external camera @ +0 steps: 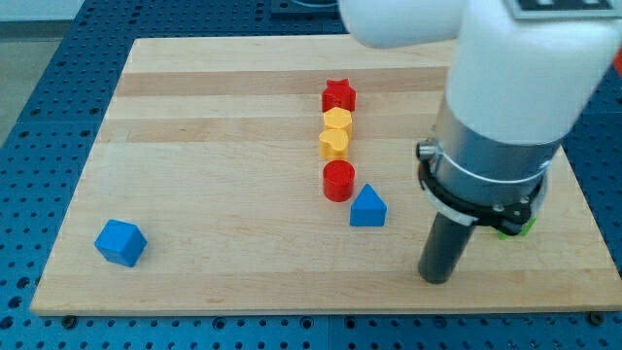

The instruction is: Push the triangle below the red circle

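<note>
On the wooden table (194, 146) my tip (436, 279) rests near the front edge — a bare rod, no hand to open or close. The blue triangle (367, 207) sits left of it, just right of and nearer than the red circle (338, 181).

The blue triangle (367, 207) is seen lying flat on the tabletop (214, 146), a small house-like block with its peak turned toward the view's top. It is placed just below and slightly to the view's right of the red circle (338, 181), the two nearly touching at their edges. The red circle, a short upright cylinder, is set at the bottom end of a column of blocks.
</note>
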Motion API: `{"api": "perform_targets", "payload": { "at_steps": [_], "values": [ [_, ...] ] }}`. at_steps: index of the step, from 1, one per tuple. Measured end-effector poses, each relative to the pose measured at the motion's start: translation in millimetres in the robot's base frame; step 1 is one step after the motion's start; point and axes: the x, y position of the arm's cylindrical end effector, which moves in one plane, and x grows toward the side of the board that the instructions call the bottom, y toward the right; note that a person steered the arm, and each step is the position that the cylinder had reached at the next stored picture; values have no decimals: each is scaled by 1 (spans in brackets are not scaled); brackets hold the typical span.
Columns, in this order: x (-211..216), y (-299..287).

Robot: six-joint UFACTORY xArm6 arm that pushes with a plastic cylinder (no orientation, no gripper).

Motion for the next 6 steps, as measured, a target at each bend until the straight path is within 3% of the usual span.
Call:
{"api": "perform_targets", "payload": {
  "at_steps": [1,2,6],
  "values": [
    [-13,1],
    [-74,2],
    [-74,-31]
  ]
}}
